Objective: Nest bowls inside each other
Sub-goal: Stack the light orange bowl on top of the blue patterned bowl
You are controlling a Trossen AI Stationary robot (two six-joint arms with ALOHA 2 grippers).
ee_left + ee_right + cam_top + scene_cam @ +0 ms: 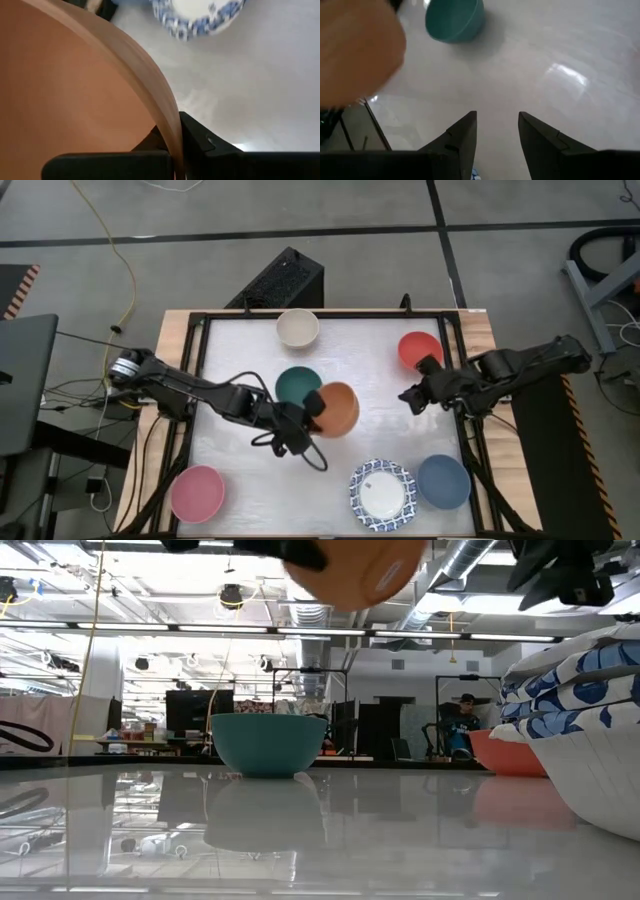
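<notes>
My left gripper [312,418] is shut on the orange bowl [339,408], which hangs above the table's middle, next to the dark green bowl [296,385]. The green bowl stands on its base [268,743]. In the low view the orange bowl [352,565] shows high above the tabletop. My right gripper [410,398] hovers open near the red bowl [420,350]; nothing lies between its fingers [497,135]. Also on the table are a cream bowl [297,328], a pink bowl [197,493], a blue bowl [443,482] and the blue-and-white patterned bowls, nested [382,492]. My left gripper pinches the orange bowl's rim [170,125], with one finger [205,142] outside the wall and the other inside. The fingers come slanting down from the table's left. The bowl is lifted clear of the table and tilted on its side.
A dark frame [195,380] runs around the white tabletop. A black box [285,280] stands behind the far edge. Bare tabletop lies between the green bowl and the red bowl, and along the near middle.
</notes>
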